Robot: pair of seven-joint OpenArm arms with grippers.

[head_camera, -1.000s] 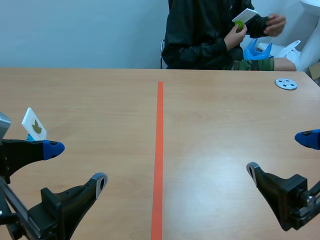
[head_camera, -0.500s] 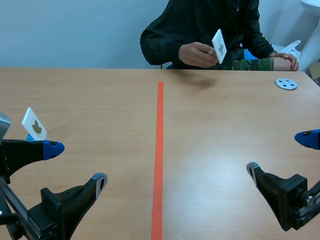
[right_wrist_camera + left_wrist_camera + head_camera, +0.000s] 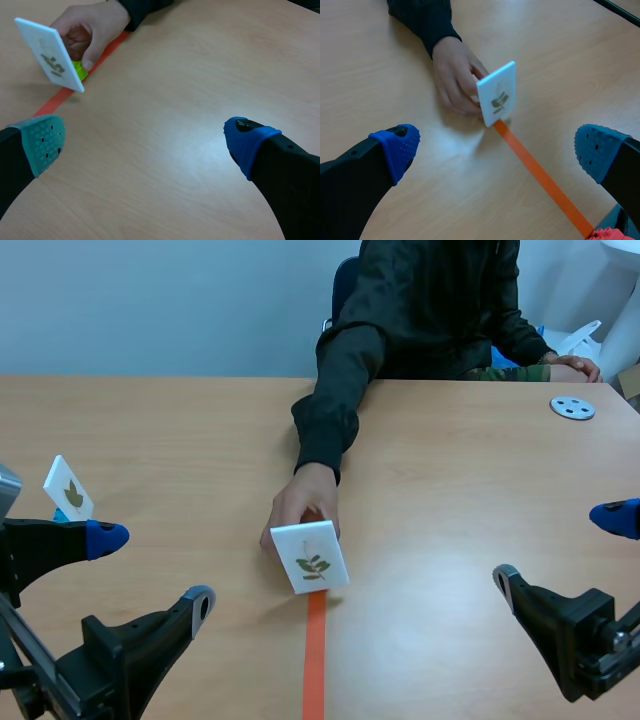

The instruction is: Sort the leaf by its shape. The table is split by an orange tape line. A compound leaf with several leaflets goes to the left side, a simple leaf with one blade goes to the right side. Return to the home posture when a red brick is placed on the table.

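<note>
On the orange line [image 3: 316,660], a person's hand [image 3: 300,502] holds a white leaf card [image 3: 311,557]. Both the left gripper [image 3: 152,570] and the right gripper [image 3: 557,548] have fingers wide apart.

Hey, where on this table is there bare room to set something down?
The widest bare patch is the right half, bordered by the orange tape line, the grey disc and the right gripper. Another lies on the left, between the small leaf card and the person's sleeve. Crowded: the middle, where a hand holds the compound-leaf card on the tape.

The table [image 3: 450,500] holds left card [image 3: 68,488], middle card [image 3: 311,557], grey disc [image 3: 572,408].
</note>
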